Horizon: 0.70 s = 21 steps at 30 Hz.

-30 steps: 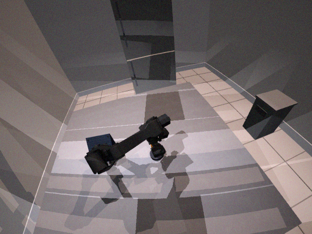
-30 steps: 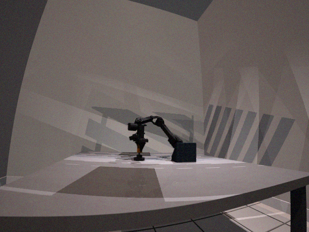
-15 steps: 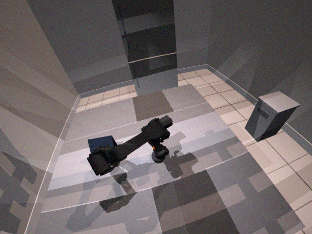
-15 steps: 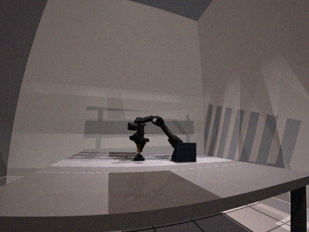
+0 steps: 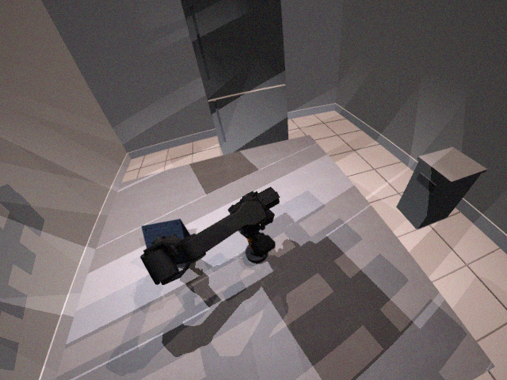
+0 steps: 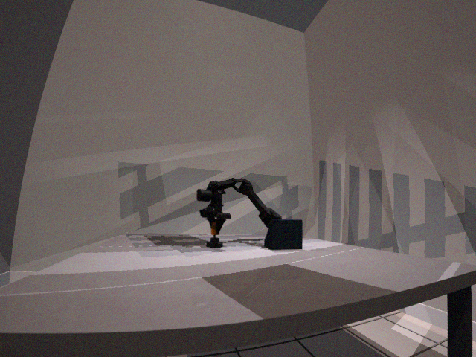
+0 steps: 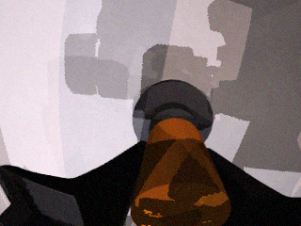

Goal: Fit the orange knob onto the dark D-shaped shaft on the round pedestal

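The gripper (image 5: 250, 241) (image 6: 214, 227) (image 7: 175, 150) is holding the orange knob (image 5: 249, 241) (image 6: 213, 228) (image 7: 178, 165), its fingers standing partly open around it, above the round pedestal (image 5: 257, 257) (image 6: 214, 244) (image 7: 174, 94).

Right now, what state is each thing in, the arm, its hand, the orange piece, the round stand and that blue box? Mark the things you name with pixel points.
Arm (image 5: 223, 233) (image 6: 256, 199): bent over, reaching down above the stand.
Hand (image 6: 213, 229): shut on the orange knob.
Orange knob (image 6: 213, 228) (image 7: 176, 160): held upright, not down on the pedestal.
Round pedestal (image 5: 257, 258) (image 6: 214, 244) (image 7: 171, 91): standing on the table, knob above it.
Blue box (image 5: 163, 229) (image 6: 286, 234): resting on the table beside the arm's lower end.
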### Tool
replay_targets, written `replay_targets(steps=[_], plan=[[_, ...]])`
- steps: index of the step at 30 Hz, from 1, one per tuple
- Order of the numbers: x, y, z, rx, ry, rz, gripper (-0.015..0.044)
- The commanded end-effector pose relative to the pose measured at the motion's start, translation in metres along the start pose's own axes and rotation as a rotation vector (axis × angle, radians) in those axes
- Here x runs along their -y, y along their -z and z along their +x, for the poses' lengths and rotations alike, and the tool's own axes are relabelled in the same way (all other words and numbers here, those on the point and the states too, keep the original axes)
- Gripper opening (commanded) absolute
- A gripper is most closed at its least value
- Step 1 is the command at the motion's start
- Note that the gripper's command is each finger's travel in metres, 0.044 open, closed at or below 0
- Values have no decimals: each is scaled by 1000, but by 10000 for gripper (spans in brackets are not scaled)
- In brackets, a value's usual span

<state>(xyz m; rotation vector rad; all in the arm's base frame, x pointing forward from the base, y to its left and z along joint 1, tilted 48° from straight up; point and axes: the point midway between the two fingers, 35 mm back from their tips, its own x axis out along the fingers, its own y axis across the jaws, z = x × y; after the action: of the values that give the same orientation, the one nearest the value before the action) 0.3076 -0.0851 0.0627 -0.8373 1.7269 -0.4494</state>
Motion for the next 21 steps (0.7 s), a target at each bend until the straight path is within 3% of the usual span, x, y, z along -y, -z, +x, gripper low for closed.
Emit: replay_targets(steps=[1, 15, 21], plan=[[0, 0, 0, 2, 1, -2, 0], [1, -1, -4, 2, 1, -2, 0], [1, -1, -4, 2, 1, -171, 0]])
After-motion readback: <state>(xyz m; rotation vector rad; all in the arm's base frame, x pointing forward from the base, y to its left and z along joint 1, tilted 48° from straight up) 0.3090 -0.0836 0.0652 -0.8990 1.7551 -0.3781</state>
